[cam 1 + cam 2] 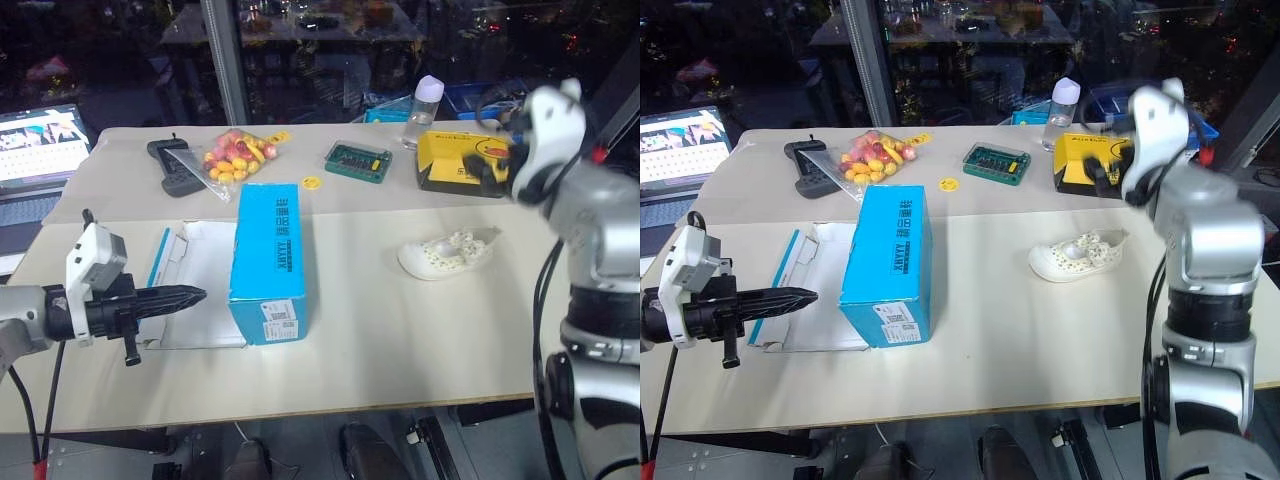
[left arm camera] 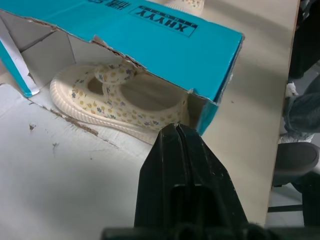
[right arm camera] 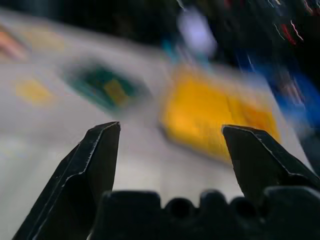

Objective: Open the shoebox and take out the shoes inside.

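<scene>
Two cream dotted shoes: one (image 1: 447, 252) on table (image 1: 400, 330), one (image 2: 120, 100) inside blue shoebox (image 1: 270, 258) lying on side, lid open. Left gripper (image 1: 195, 294) pinched together, empty; right gripper (image 3: 170, 150) spread apart, empty.

I see the blue shoebox (image 1: 268, 262) on its side, lid flap open flat on the table; one cream shoe (image 2: 120, 102) lies inside, the other shoe (image 1: 446, 253) well apart on the table

Head pair looks down over table (image 1: 420, 330); left wrist cam close behind fingers, facing shoebox (image 2: 165, 45) opening; right wrist cam faces yellow box (image 3: 210, 117).
</scene>
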Controlling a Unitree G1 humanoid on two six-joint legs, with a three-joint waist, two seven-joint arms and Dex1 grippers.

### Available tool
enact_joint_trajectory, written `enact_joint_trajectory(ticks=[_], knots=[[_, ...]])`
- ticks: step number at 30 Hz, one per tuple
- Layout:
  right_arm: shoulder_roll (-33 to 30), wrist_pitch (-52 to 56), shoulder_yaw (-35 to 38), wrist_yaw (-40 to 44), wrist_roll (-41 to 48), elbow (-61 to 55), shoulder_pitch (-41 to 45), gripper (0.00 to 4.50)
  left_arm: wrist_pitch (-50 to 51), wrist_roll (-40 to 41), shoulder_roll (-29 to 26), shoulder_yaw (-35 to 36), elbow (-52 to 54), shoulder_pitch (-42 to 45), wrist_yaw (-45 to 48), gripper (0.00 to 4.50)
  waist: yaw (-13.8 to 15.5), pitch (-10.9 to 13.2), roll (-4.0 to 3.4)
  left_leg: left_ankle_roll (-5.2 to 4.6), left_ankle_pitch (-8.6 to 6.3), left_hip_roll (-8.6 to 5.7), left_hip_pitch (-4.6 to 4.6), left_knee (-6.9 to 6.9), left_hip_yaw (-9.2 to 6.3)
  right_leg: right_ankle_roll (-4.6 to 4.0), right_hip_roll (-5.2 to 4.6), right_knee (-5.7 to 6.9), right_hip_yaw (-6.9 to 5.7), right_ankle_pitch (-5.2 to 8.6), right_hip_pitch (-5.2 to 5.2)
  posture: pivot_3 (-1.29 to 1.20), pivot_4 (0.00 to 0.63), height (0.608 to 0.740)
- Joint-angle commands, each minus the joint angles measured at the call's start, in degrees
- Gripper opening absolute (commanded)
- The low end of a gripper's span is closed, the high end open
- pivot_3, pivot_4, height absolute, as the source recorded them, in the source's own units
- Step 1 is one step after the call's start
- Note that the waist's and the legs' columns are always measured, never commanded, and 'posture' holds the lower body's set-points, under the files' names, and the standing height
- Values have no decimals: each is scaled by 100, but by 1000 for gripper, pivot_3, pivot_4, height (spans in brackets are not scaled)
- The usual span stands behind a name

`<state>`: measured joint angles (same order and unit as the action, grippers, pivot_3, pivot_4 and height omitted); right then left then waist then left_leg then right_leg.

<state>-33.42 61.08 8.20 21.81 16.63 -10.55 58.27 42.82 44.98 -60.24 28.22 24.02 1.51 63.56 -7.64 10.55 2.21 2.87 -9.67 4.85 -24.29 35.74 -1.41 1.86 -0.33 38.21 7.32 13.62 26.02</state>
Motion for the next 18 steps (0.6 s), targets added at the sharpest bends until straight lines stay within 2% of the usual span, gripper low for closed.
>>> enact_joint_trajectory(ticks=[1, 4, 9, 18], knots=[[1129, 257, -271, 339, 961, -403, 342, 3881, -90, 59, 35, 68, 112, 81, -67, 0, -22, -1, 1, 0, 0, 1, 0, 0, -4, -1, 2, 4, -1, 0, 0, 0, 150, 726], [1908, 498, -548, 291, 1242, -360, 361, 3881, -81, 82, 71, 34, 160, 93, -118, 0, -13, 2, -3, -1, 1, -1, -7, 9, -4, 0, 1, 19, -1, 0, 3, 0, 150, 726], [2057, 724, -1299, 552, 1397, -474, -127, 3881, -40, 138, 168, 38, 280, 55, -241, 0, 207, -10, 16, -1, 4, -6, -44, 27, -4, 6, -20, 2, -21, 1, 8, 0, 150, 726], [1255, 765, -2318, 1106, 1301, -592, -925, 3881, -36, 162, 196, 76, 320, 35, -313, 0, 212, -15, 22, -1, 4, -5, -32, 22, -5, 10, -19, -5, -23, -2, 2, 0, 150, 726]])
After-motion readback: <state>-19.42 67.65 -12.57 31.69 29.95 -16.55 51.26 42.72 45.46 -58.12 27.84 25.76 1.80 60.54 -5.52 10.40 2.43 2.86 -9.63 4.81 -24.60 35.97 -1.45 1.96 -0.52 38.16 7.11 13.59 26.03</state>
